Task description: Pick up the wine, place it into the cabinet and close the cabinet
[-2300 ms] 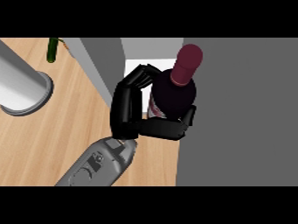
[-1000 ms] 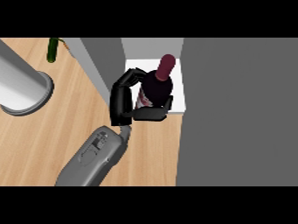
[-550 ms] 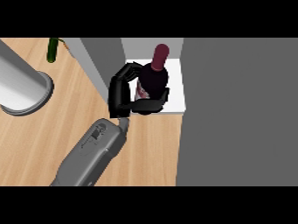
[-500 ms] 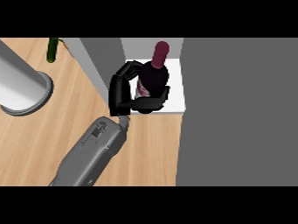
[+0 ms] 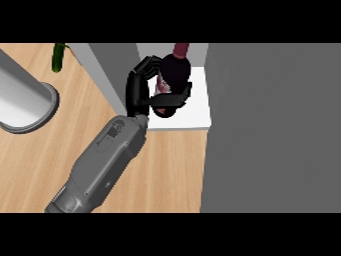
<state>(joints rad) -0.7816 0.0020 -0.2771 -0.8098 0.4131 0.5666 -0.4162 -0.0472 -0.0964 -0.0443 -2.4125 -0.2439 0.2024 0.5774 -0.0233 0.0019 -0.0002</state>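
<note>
Over the white cabinet shelf [image 5: 191,112] stands the dark burgundy wine bottle [image 5: 174,72], its neck cut off by the view's top edge. A black robot hand [image 5: 147,90] curls round its body, hiding the lower part. Its grey forearm [image 5: 103,167] slants up from the light wooden surface [image 5: 40,160], beside a grey cabinet door [image 5: 280,130].

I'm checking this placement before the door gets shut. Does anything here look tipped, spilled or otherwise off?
Nothing stands out. The hand is curled round the wine bottle, which is over the cabinet's white shelf, neck pointing inward. No spill shows on the shelf or the wooden counter. Whether the bottle rests on the shelf can't be told.
</note>
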